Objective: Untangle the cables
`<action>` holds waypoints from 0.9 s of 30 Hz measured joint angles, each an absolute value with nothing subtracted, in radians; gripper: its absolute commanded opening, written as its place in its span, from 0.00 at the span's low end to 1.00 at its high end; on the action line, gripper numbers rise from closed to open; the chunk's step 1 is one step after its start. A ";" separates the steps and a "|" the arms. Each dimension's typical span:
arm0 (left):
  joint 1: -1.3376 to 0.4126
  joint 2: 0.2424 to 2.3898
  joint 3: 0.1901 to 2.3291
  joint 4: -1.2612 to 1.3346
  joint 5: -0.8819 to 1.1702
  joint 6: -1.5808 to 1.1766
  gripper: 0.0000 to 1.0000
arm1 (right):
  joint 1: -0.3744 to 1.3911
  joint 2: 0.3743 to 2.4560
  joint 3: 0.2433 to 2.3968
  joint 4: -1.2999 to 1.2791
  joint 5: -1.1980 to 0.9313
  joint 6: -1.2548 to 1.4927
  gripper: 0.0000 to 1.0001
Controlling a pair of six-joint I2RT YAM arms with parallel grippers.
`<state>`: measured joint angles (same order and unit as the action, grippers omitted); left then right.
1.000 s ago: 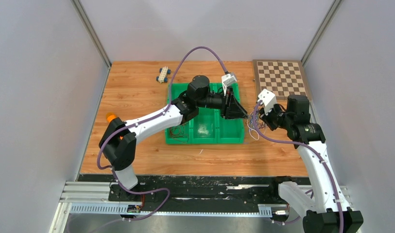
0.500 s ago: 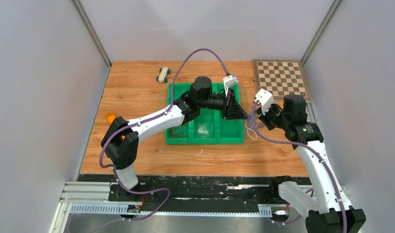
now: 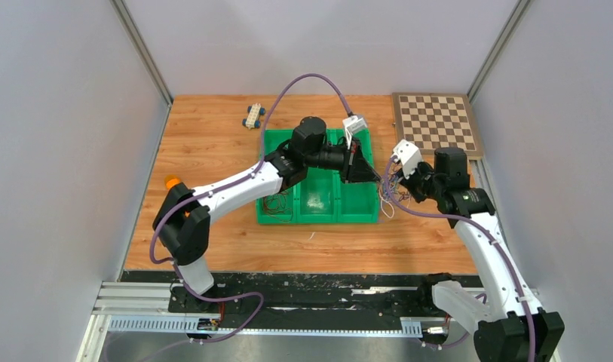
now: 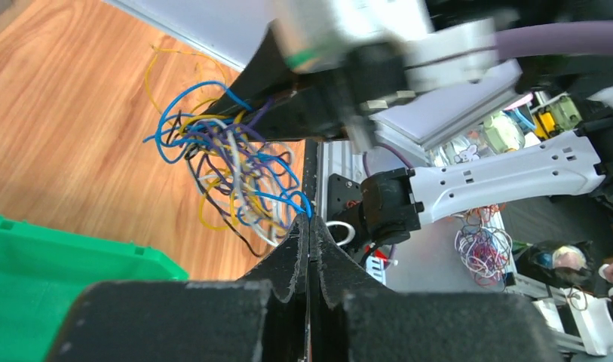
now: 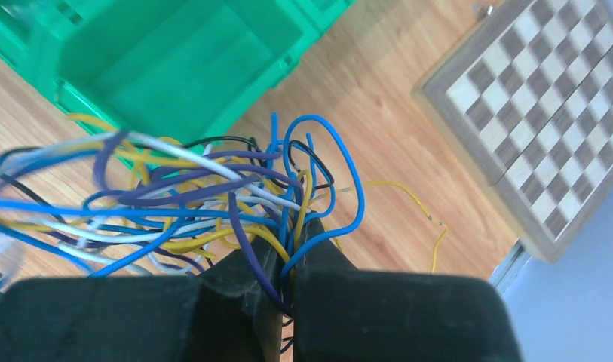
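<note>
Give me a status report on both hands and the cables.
Right hand shut on tangle of thin coloured wires. Left hand shut at tangle's edge, grip unclear. Green plastic bin close beside.

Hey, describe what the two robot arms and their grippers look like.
The left arm and right arm have white links and black joints, with a thick purple cable running along each. Each wrist carries a white camera box. The left gripper and right gripper have black tapered fingers.
</note>
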<state>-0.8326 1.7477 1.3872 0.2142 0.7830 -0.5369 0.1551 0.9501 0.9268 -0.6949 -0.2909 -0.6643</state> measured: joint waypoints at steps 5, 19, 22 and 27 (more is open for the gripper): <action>-0.787 1.657 1.384 0.165 0.796 -0.495 0.00 | 0.059 1.023 0.881 -0.676 -0.288 -0.686 0.00; -0.580 1.408 1.423 0.128 0.920 -0.474 0.00 | -0.291 1.288 0.878 -0.627 -0.379 -0.741 0.04; -0.532 1.408 1.462 0.117 0.932 -0.478 0.00 | -0.296 1.308 0.878 -0.626 -0.380 -0.757 0.05; -0.435 1.408 1.619 0.107 0.939 -0.488 0.00 | -0.326 1.389 0.878 -0.607 -0.375 -0.793 0.04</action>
<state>-0.4351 1.4078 1.6192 0.1070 0.9394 -0.4885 -0.3264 1.3888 0.8780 -0.6075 -0.3748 -0.7933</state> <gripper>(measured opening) 0.006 0.054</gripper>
